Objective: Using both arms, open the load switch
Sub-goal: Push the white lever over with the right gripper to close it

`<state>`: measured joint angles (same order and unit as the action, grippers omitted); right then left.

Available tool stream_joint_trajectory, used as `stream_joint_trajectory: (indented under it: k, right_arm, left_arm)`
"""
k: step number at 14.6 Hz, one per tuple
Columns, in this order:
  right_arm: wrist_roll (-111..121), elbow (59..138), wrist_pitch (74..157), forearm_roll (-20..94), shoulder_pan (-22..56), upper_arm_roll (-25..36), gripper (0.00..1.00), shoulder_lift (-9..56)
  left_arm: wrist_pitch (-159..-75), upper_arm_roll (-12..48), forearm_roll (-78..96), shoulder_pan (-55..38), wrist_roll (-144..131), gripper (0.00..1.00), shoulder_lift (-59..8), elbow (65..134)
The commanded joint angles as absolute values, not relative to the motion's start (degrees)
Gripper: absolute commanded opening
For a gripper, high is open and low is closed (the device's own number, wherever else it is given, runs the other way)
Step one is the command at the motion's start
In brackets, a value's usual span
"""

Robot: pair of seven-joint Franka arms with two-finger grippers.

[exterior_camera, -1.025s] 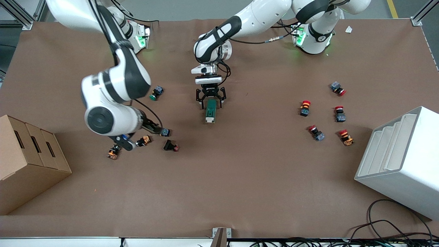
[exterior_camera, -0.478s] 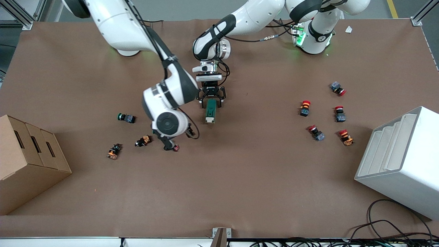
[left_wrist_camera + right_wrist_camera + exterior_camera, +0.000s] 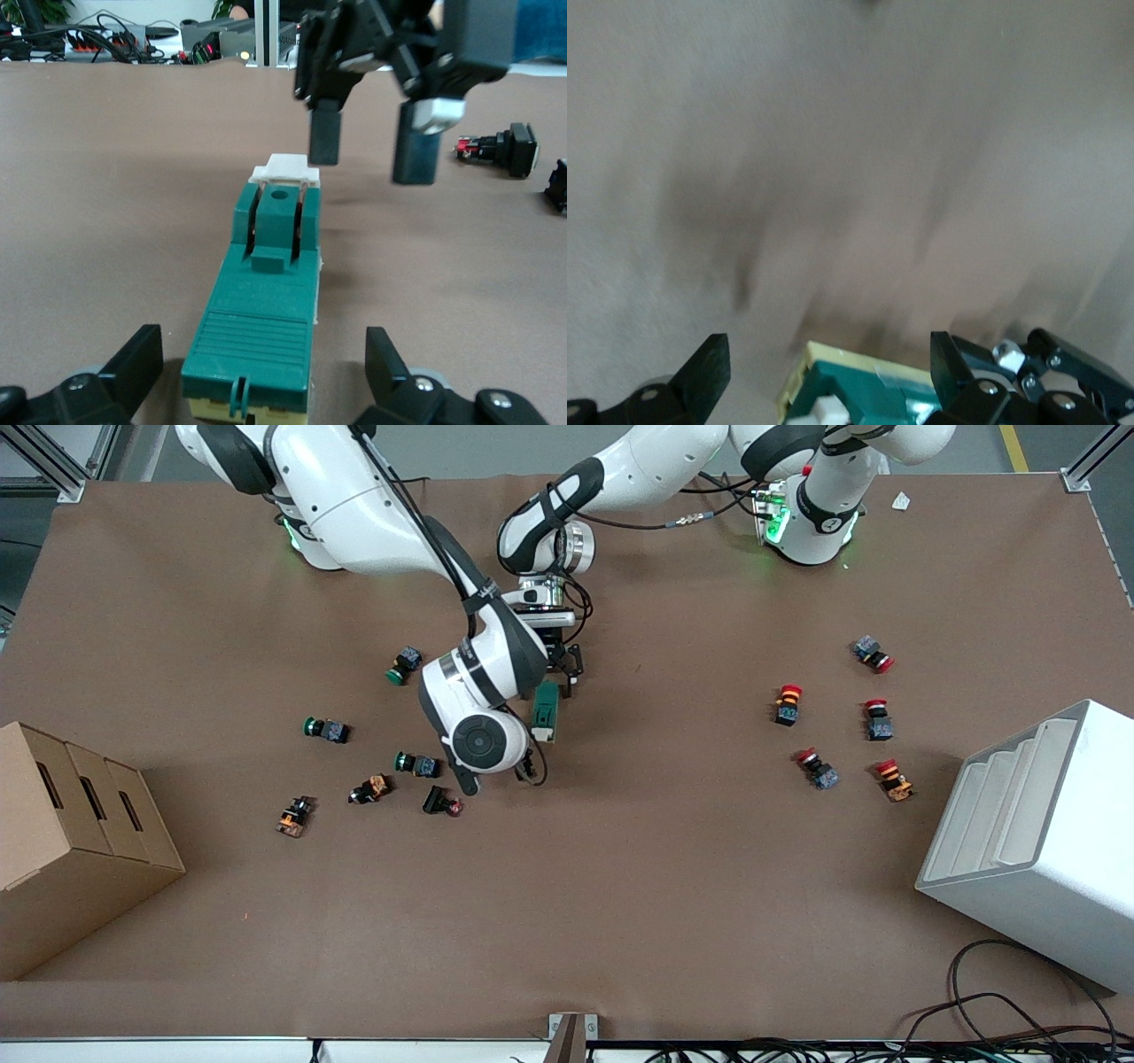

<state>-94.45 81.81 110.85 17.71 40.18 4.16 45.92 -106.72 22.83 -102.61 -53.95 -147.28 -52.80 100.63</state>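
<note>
The dark-green load switch [image 3: 545, 710] lies flat on the brown mat mid-table, its white toggle piece [image 3: 286, 167] at the end nearer the front camera. My left gripper [image 3: 558, 675] is low at the switch's other end, open, one finger on each side of the body [image 3: 257, 328] without touching. My right gripper [image 3: 370, 146] hangs open just over the toggle end. In the right wrist view the switch [image 3: 859, 394] shows between the right gripper's [image 3: 831, 376] spread fingers. In the front view the right wrist [image 3: 478, 740] hides its fingers.
Green-capped push buttons [image 3: 403, 664] [image 3: 325, 730] [image 3: 416, 763] and orange and red ones [image 3: 370, 788] [image 3: 441, 803] lie toward the right arm's end. Red-capped buttons [image 3: 817, 769] cluster toward the left arm's end. A cardboard box [image 3: 71, 841] and a white rack [image 3: 1036, 841] stand at the table's ends.
The right arm has swung from the cluster of push buttons across to the load switch. The left gripper has stayed at the switch, shifting only slightly.
</note>
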Motion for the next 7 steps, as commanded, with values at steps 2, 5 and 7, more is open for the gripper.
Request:
stream_joint_trajectory:
  k: [2, 5, 7]
  right_arm:
    - [-96.15, 80.77, 109.78, 21.00, 42.89, 4.66, 1.00, 45.71]
    - [-96.15, 80.60, 104.34, 20.92, 43.50, 4.66, 1.00, 45.35]
    - [-96.06, 78.15, 99.26, 20.92, 43.51, 4.66, 1.00, 45.09]
  left_arm:
    - [-106.44, 22.15, -104.06, -54.49, -149.76, 1.00, -54.40, 100.28]
    - [-105.91, 22.15, -104.06, -54.49, -149.77, 1.00, -54.58, 100.28]
    - [-105.91, 22.06, -104.06, -54.49, -149.77, 1.00, -54.67, 100.28]
